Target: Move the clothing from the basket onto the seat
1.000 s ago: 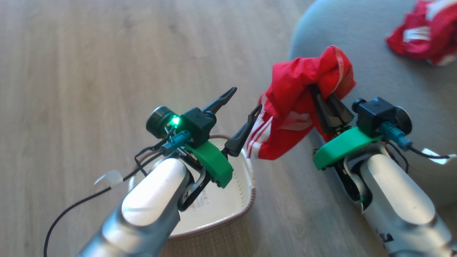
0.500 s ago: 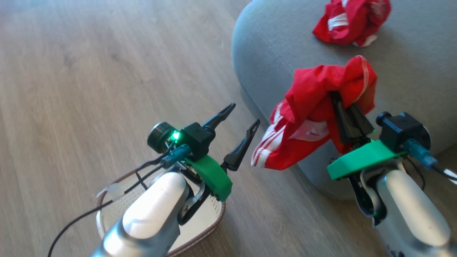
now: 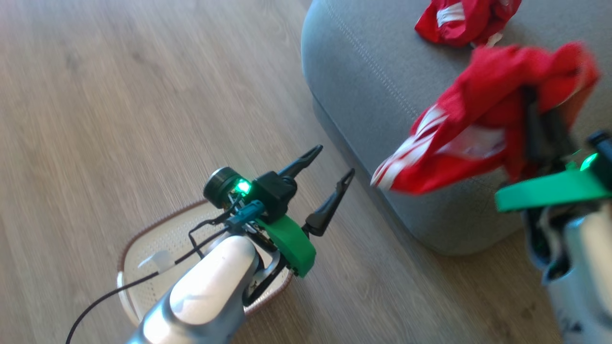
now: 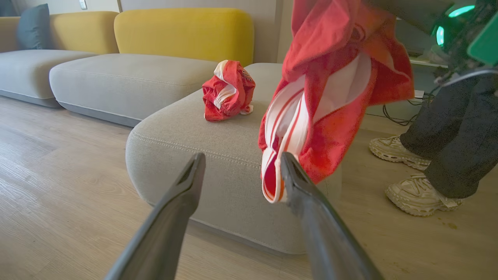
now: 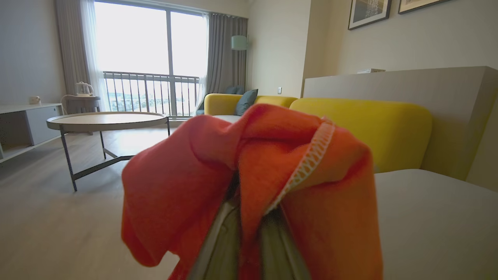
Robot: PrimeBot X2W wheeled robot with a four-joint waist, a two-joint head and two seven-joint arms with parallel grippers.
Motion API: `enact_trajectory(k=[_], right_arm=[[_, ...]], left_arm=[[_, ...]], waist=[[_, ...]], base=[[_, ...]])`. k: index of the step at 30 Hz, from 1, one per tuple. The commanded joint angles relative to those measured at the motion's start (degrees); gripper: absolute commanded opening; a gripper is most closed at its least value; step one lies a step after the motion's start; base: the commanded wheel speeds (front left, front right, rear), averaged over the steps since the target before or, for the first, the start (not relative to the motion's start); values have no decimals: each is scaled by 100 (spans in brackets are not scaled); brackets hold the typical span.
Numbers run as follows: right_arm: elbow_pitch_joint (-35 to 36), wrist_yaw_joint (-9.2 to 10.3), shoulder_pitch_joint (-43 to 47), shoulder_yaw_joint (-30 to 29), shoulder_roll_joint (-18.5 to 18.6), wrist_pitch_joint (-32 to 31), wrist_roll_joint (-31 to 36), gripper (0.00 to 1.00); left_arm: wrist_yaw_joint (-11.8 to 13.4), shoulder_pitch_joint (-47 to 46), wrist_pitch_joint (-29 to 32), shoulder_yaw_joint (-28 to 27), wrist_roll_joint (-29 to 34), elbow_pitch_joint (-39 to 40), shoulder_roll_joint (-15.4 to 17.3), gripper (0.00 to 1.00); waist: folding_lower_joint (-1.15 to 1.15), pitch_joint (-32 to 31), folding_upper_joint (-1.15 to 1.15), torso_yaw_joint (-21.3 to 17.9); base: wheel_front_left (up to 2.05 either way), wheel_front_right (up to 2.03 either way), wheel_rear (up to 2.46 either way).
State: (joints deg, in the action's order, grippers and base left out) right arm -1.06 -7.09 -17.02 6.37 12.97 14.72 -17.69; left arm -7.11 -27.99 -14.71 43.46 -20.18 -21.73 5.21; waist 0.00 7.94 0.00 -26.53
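Observation:
My right gripper (image 3: pixel 540 102) is shut on a red garment (image 3: pixel 483 119) with white stripes, holding it in the air over the near edge of the grey seat (image 3: pixel 382 86). The same garment (image 4: pixel 330 89) hangs just beyond my left fingertips, and it drapes over my right fingers (image 5: pixel 264 175). Another red garment (image 3: pixel 459 21) lies crumpled on the seat (image 4: pixel 218 140) further in, also seen from the left wrist (image 4: pixel 227 91). My left gripper (image 3: pixel 330 165) stands open and empty above the floor. The cream basket (image 3: pixel 153 248) with a brown rim sits under my left forearm, partly hidden.
A person's legs and pale shoes (image 4: pixel 416 194) stand right of the seat. Grey and yellow sofa sections (image 4: pixel 128 74) lie behind it. A round coffee table (image 5: pixel 105 120) stands on the wooden floor (image 3: pixel 143 95) towards the window.
The head camera has swung, so the seat fills more of the view. My right gripper has carried the held garment further over the seat. My left gripper has stayed open.

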Motion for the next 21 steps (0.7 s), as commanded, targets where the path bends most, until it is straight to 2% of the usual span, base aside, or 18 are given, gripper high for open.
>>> enact_trajectory(k=[1,13,21], right_arm=[[195,-40,-419,-98,151,28,74,0],[-247,-40,-2278,-1185,868,28,506,0],[-980,-40,-3540,-1905,1278,28,1007,0]], left_arm=[[-35,-304,-29,-112,34,192,68,100],[-37,-900,170,456,-12,286,439,100],[-35,-1109,361,545,13,434,711,100]], waist=[[0,201,0,49],[0,1539,0,233],[0,2199,0,373]], base=[[0,0,0],[0,0,0],[0,0,0]])
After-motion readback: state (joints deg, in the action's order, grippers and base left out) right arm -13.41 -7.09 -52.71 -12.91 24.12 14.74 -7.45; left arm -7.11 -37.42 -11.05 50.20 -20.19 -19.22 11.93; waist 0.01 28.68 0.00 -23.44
